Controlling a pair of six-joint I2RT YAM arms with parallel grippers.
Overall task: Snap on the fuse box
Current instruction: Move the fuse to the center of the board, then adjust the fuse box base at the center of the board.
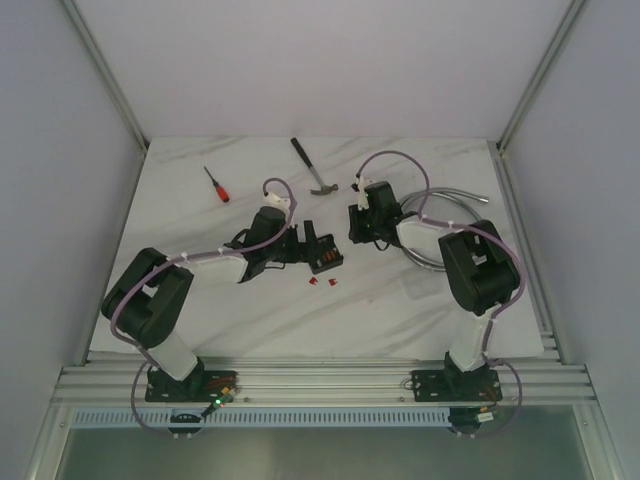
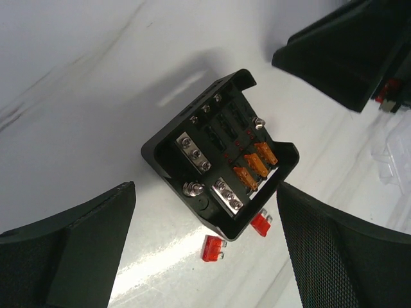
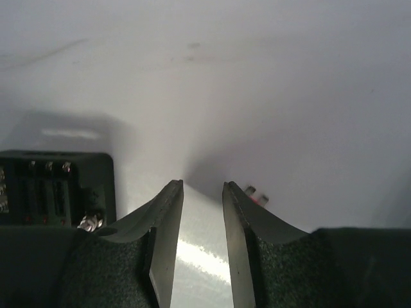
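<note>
The fuse box (image 1: 322, 250) is a black open box with orange fuses and metal screws, lying on the white table. In the left wrist view the fuse box (image 2: 218, 154) sits tilted just beyond my left gripper (image 2: 207, 187), whose jaws are wide open on either side of its near corner without touching it. In the top view my left gripper (image 1: 300, 246) is at the box's left. My right gripper (image 1: 358, 228) hovers a little to the right of the box. The right wrist view shows the right gripper (image 3: 203, 186) narrowly open, only table between its fingers, with the fuse box (image 3: 54, 186) at its left.
Two loose red fuses (image 2: 212, 248) (image 2: 260, 224) lie by the box's near corner. A clear plastic piece (image 2: 392, 160) shows at the right edge. At the back lie a hammer (image 1: 312, 170) and a red screwdriver (image 1: 217, 185). A grey hose (image 1: 470, 190) curves behind the right arm.
</note>
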